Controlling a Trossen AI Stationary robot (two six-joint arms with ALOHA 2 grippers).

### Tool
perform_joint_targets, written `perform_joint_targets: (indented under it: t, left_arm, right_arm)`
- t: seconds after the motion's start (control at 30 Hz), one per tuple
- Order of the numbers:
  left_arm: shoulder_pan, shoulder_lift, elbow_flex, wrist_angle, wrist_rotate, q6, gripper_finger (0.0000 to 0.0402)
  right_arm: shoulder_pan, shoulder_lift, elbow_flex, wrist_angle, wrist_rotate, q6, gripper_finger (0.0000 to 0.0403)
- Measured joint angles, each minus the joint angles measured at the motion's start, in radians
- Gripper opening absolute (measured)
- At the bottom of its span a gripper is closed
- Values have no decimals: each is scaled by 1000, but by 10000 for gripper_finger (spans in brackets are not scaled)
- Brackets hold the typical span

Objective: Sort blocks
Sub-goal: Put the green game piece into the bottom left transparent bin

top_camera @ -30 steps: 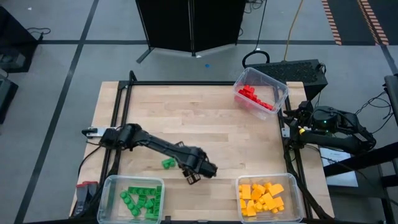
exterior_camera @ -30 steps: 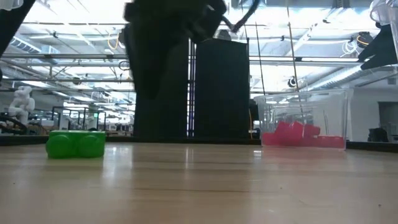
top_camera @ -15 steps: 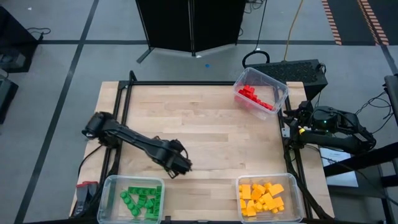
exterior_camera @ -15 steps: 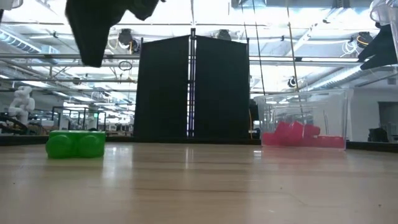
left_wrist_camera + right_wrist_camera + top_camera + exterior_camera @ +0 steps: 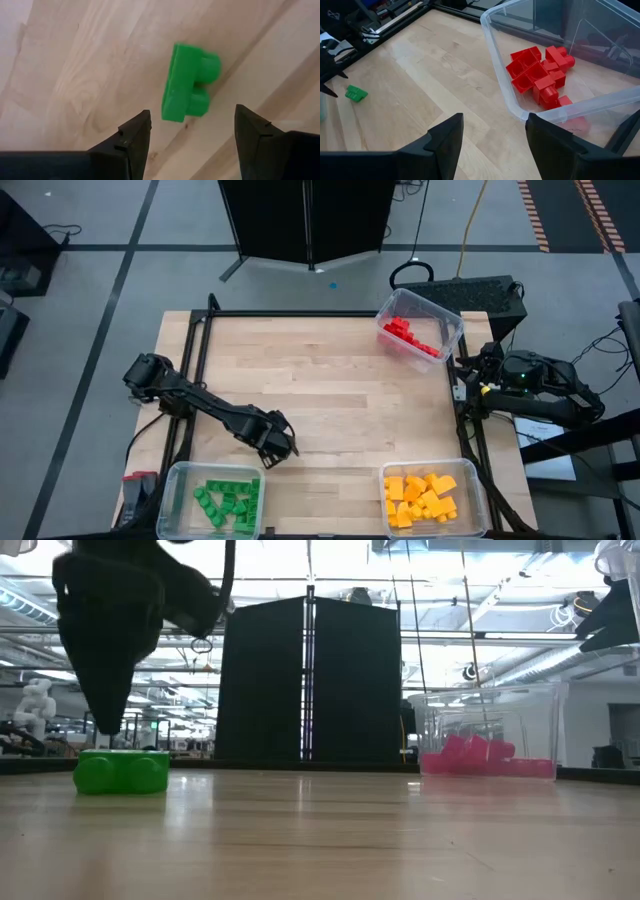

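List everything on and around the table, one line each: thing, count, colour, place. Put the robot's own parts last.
loose block: one, green, on the wood under the left gripper, apart from the bins.
green blocks: a pile, uncounted, in the near-left bin.
yellow-orange blocks: a pile, uncounted, in the near-right bin.
red blocks: a pile, uncounted, in the far-right bin.
bins: three, clear plastic, two at the near edge, one at the far right corner.
table: one, light wood with a black frame.
black panel: one, beyond the far edge.
left gripper: one, dark, open, hovering over the loose block.
right gripper: one, dark, open, empty, waiting at the right edge, facing the red bin.
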Motion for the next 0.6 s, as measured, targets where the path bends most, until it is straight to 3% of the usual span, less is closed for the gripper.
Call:
perform_joint_targets:
  t: [0.27, 0.6]
  left_arm:
    - [8, -1, -117, 226, 11, 29, 187]
    - [65, -3, -229, 322, 19, 8, 183]
  right_arm:
    - [0, 0, 0, 0, 0, 1, 208]
    - [0, 0, 0, -1, 1, -1, 208]
